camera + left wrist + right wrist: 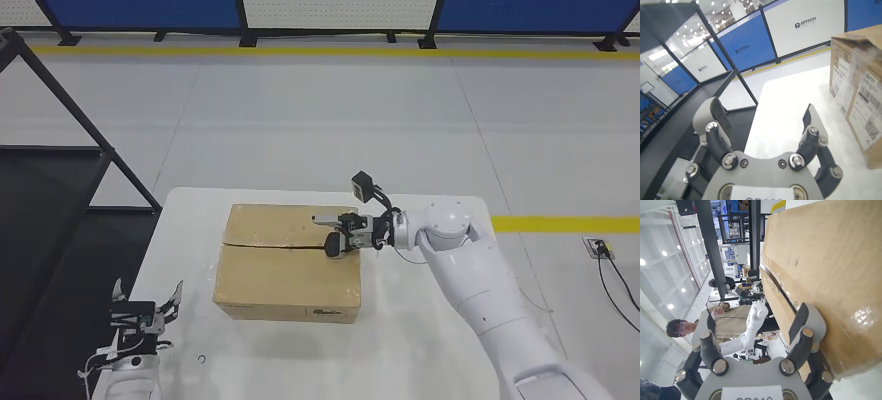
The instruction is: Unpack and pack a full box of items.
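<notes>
From above, the right arm stretches across the white table [420, 340] to the right end of the closed cardboard box [290, 262], which sits mid-table. The right gripper [328, 233] hangs over the box top with its fingers spread. The left gripper [146, 297] sits low at the table's near left edge, well apart from the box, also spread wide.

In the left wrist view, the left gripper [762, 106] holds nothing and points along the table edge beside a black rack [696, 98]. The box [853, 98] stands off to one side, and its end bears printed stickers [866, 106] with barcodes under clear tape.

In the right wrist view, the right gripper [755, 311] is wide apart. One finger [798, 321] lies at the taped seam between the flaps, but I cannot tell whether it touches. A handwritten mark [793, 261] sits on the flap.
</notes>
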Tool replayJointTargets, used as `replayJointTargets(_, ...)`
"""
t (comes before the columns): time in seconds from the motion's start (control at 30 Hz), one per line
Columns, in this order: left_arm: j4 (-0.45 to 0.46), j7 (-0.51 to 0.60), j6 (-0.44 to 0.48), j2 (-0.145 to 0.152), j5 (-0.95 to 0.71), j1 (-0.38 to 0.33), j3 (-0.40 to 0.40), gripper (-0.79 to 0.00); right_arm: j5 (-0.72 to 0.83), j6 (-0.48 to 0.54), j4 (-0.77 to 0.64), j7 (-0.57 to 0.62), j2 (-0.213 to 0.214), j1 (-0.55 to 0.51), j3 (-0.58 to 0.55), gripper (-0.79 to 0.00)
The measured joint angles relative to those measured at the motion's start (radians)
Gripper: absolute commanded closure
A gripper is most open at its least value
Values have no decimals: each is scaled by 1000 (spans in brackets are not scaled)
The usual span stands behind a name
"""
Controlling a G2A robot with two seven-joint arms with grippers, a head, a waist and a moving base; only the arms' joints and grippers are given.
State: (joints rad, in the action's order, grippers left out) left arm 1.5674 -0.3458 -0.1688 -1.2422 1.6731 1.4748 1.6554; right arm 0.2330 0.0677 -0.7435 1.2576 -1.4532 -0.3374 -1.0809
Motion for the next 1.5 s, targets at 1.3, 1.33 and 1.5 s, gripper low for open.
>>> replayJointTargets(1.3, -481, -130, -21, -6, 373, -365, -205, -785, 2, -44, -87, -24, 18, -22, 37, -785)
replayJointTargets(1.33, -476, -141, -12, -4, 366, -357, -199, -785, 3, -45, -88, -26, 18, -21, 39, -785)
replayJointTargets(1.5, -435, -165, 25, 5, 324, -316, -160, -785, 10, -49, -82, -32, 16, -15, 46, -785)
